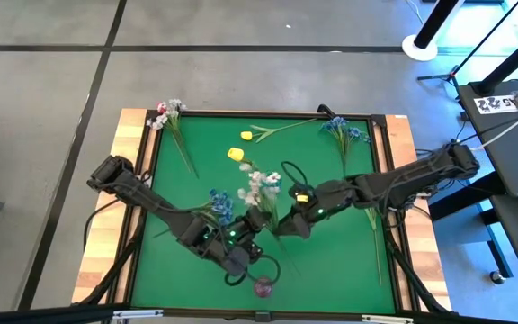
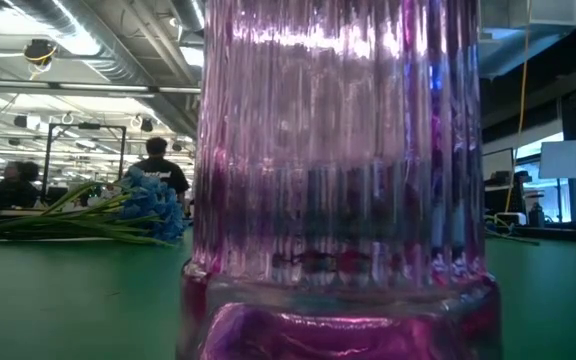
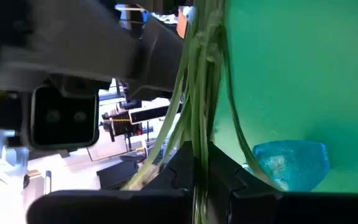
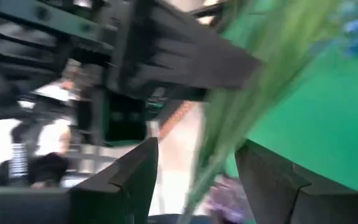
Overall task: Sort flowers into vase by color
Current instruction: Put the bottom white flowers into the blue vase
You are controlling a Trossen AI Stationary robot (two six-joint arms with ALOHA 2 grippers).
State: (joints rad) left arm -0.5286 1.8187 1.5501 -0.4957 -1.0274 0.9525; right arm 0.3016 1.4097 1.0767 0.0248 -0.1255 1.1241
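Note:
A spray of white blossoms [image 1: 259, 186] on a bunch of thin green stems stands over the middle of the green table. My left gripper [image 1: 241, 250] is shut on those stems, just on the near side of the blossoms. My right gripper [image 1: 284, 225] is open beside it, and its fingers stand on either side of the same stems [image 4: 229, 137]. A ribbed purple glass vase [image 1: 263, 288] stands at the near edge and fills the low view [image 2: 338, 180]. A blue cluster [image 1: 221, 205] lies beside the left gripper. My left gripper pinches the bunch of several green stems [image 3: 199, 146] between its two fingers, below the blossoms. The stems run on past the fingertips [image 3: 225, 171] and away from the wrist. My right gripper has blurred stems between its open fingers; whether it touches them I cannot tell.
Two yellow buds [image 1: 238, 155] lie toward the far side, with a blue spray [image 1: 342, 131] at the far right and a white and red bunch [image 1: 167, 112] on the far left corner. A loose stem [image 1: 373, 238] lies at the right. People show in the room beyond [image 2: 158, 165].

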